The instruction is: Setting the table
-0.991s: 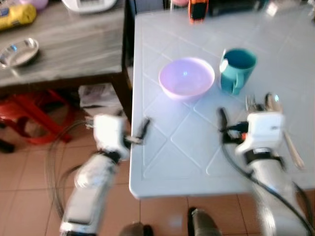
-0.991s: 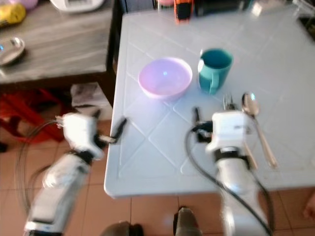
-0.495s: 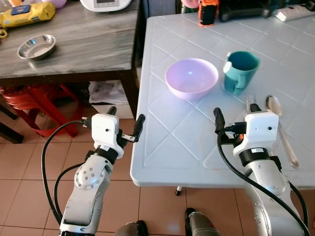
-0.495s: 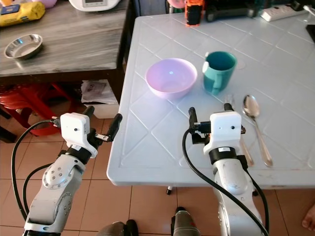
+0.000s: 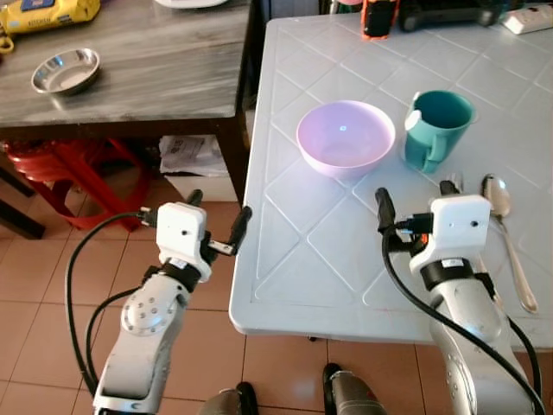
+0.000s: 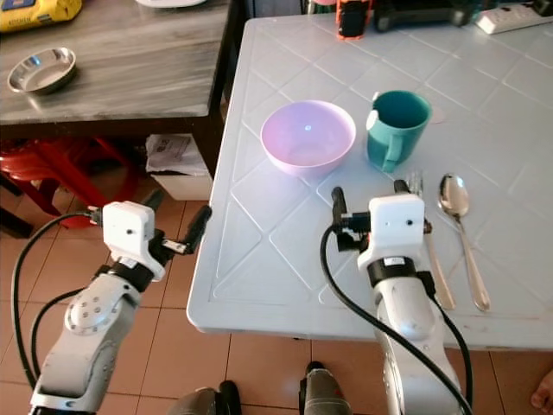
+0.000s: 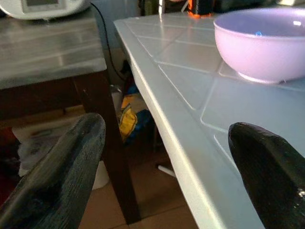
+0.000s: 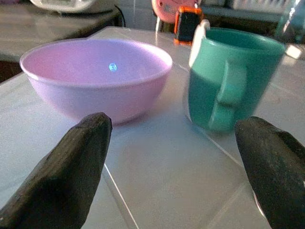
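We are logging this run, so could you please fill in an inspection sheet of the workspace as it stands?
Surface: white table, diamond-patterned top.
Job's things: pink bowl beside teal mug; fork and spoon side by side, right of the right gripper.
Clutter: orange-black gadget and power strip at far edge.
Grippers: left gripper open, off the table's left edge; right gripper open over the table, empty.
Cables: black cables loop along both arms.
Surroundings: wooden side table with steel dish; red stool; tiled floor.
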